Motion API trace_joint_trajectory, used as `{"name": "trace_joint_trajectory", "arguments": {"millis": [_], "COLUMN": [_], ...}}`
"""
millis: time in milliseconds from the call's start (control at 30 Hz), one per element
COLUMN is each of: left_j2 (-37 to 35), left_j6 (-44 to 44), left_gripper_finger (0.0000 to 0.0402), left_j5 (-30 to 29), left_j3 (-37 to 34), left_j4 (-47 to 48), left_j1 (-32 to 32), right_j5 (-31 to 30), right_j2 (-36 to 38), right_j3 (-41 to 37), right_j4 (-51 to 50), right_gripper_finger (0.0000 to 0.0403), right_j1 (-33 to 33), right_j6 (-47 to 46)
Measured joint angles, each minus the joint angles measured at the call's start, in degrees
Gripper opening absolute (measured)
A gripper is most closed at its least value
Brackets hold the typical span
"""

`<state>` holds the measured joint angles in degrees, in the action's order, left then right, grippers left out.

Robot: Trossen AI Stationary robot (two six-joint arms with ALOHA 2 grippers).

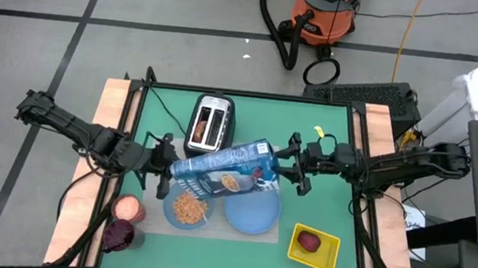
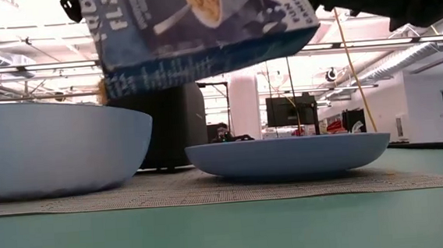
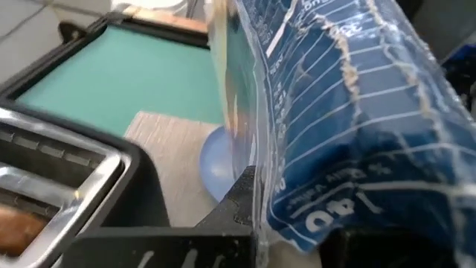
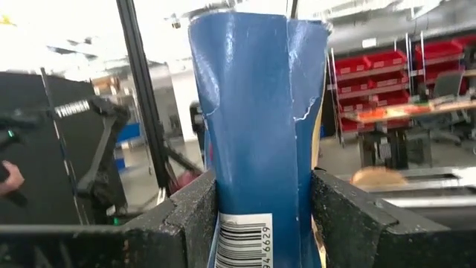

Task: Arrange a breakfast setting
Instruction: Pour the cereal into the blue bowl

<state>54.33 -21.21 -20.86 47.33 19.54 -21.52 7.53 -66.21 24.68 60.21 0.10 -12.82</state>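
Overhead, cereal box (image 1: 223,159) between both grippers

The bench (image 1: 336,126) has a green top edged with pale wooden strips, and it stands on a grey tiled floor (image 1: 146,2) crossed by dark seams. Beyond the bench's far edge sits an orange and black shop vacuum (image 1: 323,10) with a black hose coiled beside it; a yellow cable (image 1: 402,35) runs over the floor just beside the vacuum. In the low view the room behind the bench is bright, with white beams under the ceiling (image 2: 404,45), a white column (image 2: 245,103) and dark monitors (image 2: 291,110) near it. Shelves with red bins (image 4: 387,67) line a far wall, and a desk (image 4: 394,115) stands below them.
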Motion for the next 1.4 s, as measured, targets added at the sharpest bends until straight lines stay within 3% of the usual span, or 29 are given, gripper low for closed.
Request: {"name": "trace_joint_trajectory", "arguments": {"millis": [1400], "left_j2": [0.0], "left_j6": [-0.6], "left_gripper_finger": [0.0003], "left_j5": [0.3], "left_j3": [0.0], "left_j4": [1.4], "left_j1": [-0.5], "right_j5": [0.1], "right_j2": [0.0], "right_j3": [0.0], "right_j4": [-0.1], "right_gripper_finger": [0.0192], "right_j1": [0.0], "right_j6": [0.0]}}
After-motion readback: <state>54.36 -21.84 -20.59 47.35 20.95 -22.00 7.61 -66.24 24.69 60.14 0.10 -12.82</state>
